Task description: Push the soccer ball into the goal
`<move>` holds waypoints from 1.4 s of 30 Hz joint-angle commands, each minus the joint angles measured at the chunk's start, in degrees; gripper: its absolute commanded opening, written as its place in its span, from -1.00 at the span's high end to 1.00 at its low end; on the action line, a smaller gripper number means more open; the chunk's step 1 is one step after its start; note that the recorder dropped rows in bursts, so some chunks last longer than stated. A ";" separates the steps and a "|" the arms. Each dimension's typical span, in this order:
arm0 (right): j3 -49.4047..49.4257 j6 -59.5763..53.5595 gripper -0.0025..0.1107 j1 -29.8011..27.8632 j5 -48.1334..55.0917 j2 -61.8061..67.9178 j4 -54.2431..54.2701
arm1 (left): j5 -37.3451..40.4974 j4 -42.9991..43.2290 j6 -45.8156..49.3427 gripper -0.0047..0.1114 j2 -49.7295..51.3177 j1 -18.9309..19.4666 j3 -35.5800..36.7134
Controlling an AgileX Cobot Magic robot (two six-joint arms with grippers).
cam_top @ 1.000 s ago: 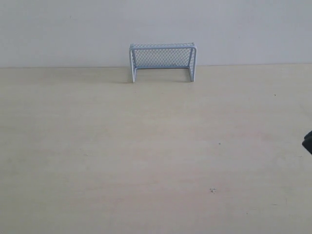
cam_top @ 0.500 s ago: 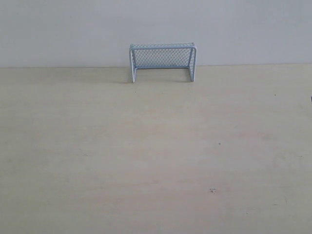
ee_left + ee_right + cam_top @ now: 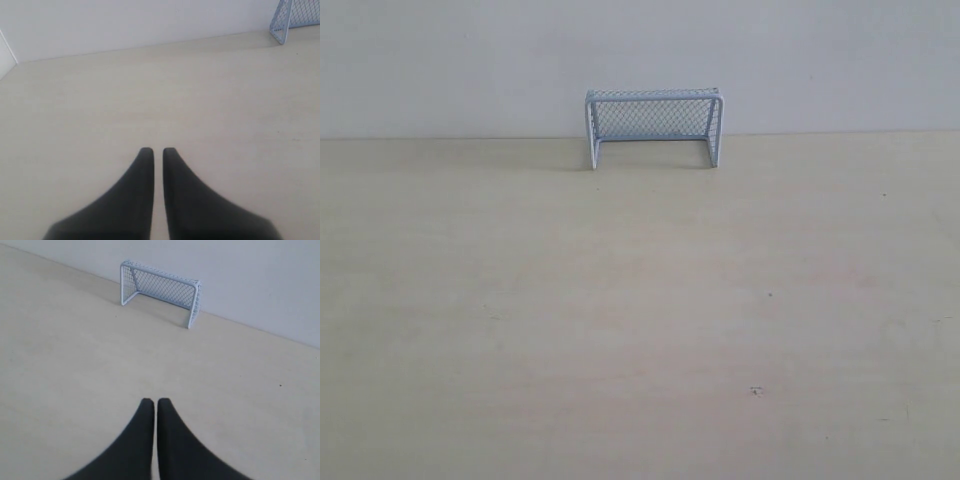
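Observation:
The pale blue-white goal (image 3: 654, 127) with mesh netting stands at the far edge of the table against the white wall; it also shows in the right wrist view (image 3: 160, 290), and one corner of it in the left wrist view (image 3: 295, 17). No soccer ball shows in any view; the goal mouth looks empty. My left gripper (image 3: 154, 150) is shut with nothing between its dark fingers, hovering over bare table. My right gripper (image 3: 152, 401) is likewise shut and empty, well short of the goal. Neither gripper appears in the exterior view.
The light wooden table (image 3: 620, 320) runs to the white wall (image 3: 470, 60) behind the goal. A small dark speck (image 3: 756, 390) marks the tabletop at the front right.
A dark part of the right arm at the exterior view's right edge has withdrawn out of the frame. The goal has not moved.

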 commanded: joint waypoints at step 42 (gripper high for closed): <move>23.07 -0.63 0.96 -6.57 -18.81 -18.54 5.17 | -0.19 0.03 -0.53 0.81 0.31 -0.45 -0.24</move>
